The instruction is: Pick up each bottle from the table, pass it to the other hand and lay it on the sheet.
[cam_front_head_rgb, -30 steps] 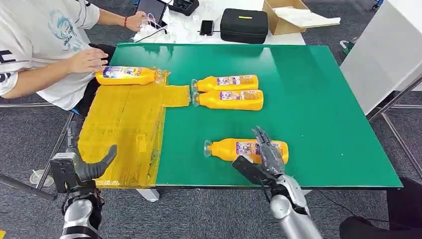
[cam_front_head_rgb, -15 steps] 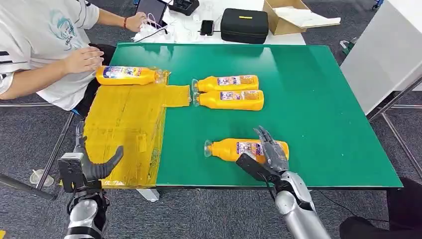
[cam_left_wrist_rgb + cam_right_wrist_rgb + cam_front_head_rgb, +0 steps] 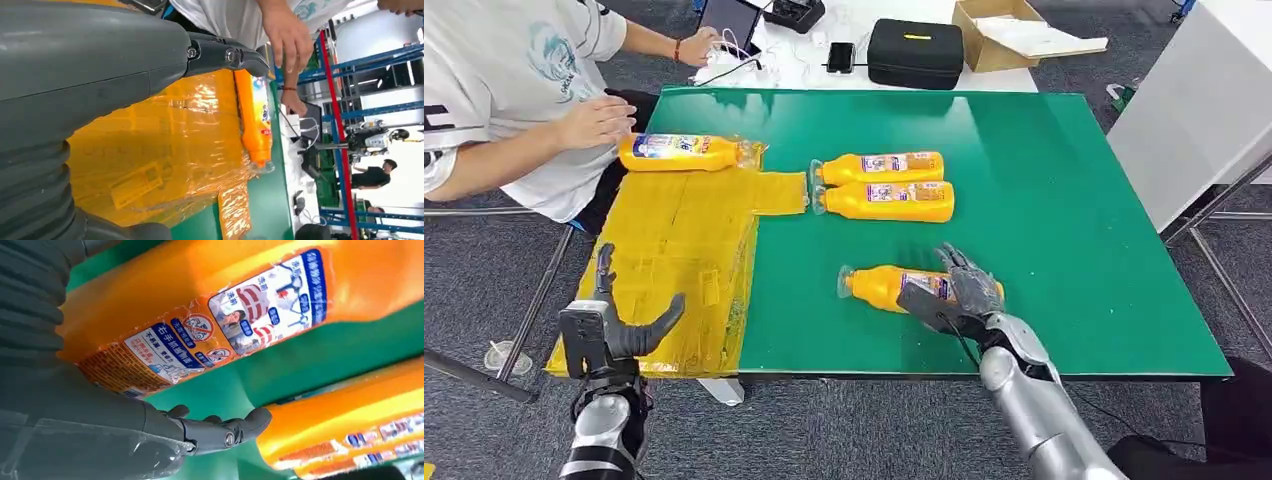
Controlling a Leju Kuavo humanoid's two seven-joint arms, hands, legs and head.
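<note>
An orange bottle (image 3: 879,287) lies on its side near the front edge of the green table (image 3: 1064,200). My right hand (image 3: 964,300) is on its labelled end, fingers draped over the top and the thumb on the near side. In the right wrist view a strip of green shows between the thumb (image 3: 225,432) and this bottle (image 3: 210,305). Two more orange bottles (image 3: 879,165) (image 3: 889,200) lie side by side at mid table. Another bottle (image 3: 679,151) rests at the far end of the yellow sheet (image 3: 679,250). My left hand (image 3: 614,330) hovers open at the sheet's near corner.
A person in a white shirt sits at the table's left, one hand (image 3: 599,120) close to the bottle on the sheet. A black case (image 3: 914,50), a cardboard box (image 3: 1004,30) and a tablet (image 3: 729,20) lie beyond the far edge. A white cabinet (image 3: 1194,110) stands to the right.
My right hand has reached further over the near bottle, which has shifted slightly away from the front edge, cap end most. My left hand has lowered and come closer to the sheet's corner.
</note>
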